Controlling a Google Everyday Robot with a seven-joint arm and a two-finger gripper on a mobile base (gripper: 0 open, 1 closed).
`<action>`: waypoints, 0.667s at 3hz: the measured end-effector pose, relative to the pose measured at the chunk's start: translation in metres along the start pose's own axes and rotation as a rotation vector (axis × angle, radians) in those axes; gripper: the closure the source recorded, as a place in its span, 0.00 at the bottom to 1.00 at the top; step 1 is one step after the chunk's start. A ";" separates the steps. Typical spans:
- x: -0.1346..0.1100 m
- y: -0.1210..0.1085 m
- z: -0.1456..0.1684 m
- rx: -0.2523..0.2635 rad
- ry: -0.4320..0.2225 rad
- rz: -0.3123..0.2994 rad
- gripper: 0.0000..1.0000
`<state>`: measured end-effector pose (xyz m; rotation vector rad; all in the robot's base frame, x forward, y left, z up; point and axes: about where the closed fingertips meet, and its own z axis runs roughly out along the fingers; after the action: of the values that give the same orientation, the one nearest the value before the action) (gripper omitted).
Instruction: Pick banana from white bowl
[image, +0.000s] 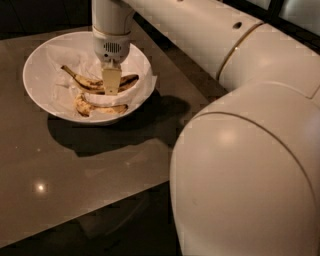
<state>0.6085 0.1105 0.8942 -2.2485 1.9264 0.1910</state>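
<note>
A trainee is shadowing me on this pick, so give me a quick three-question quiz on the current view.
1. How many bananas lie in the white bowl?
2. True or false: the gripper is at the middle of the banana with the long stem, not at the smaller banana.
3. The bowl stands on: A) a dark glossy table; B) a wooden shelf; C) the floor.
Key: 1. two; 2. true; 3. A.
</note>
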 end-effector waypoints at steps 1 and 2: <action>-0.003 -0.004 0.003 0.012 -0.007 0.001 1.00; -0.003 -0.004 0.003 0.012 -0.007 0.001 1.00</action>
<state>0.6124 0.1142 0.8922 -2.2366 1.9205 0.1871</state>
